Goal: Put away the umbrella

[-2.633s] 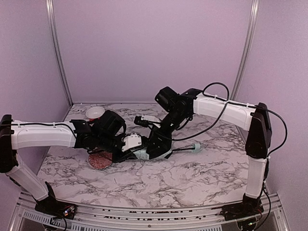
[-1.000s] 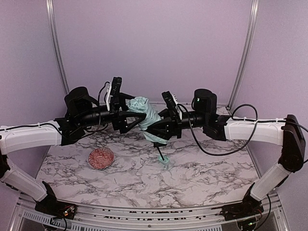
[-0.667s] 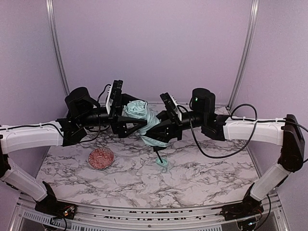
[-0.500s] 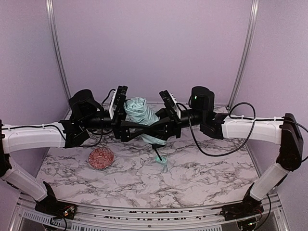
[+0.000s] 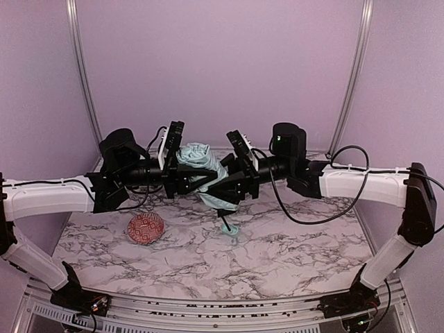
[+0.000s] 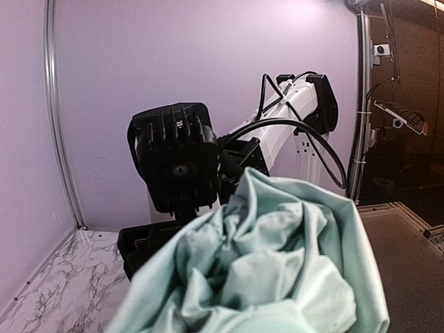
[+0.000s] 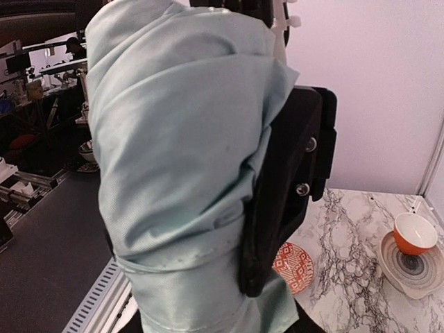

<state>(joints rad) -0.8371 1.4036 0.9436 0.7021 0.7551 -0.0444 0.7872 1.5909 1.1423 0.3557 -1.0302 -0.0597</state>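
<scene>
Two arms have the umbrella up in the air between them.

From above, the umbrella hangs over the middle of the surface. The left end effector looks squeezed shut on its green cloth and the right end effector is opening, one from each side, both just as near. It stands tilted, with the cloth end up and the little handle down by the surface. From the left wrist, green cloth fills the bottom and hides that arm's fingers. From the right wrist, a black finger presses the cloth, with a red bowl far below.
</scene>
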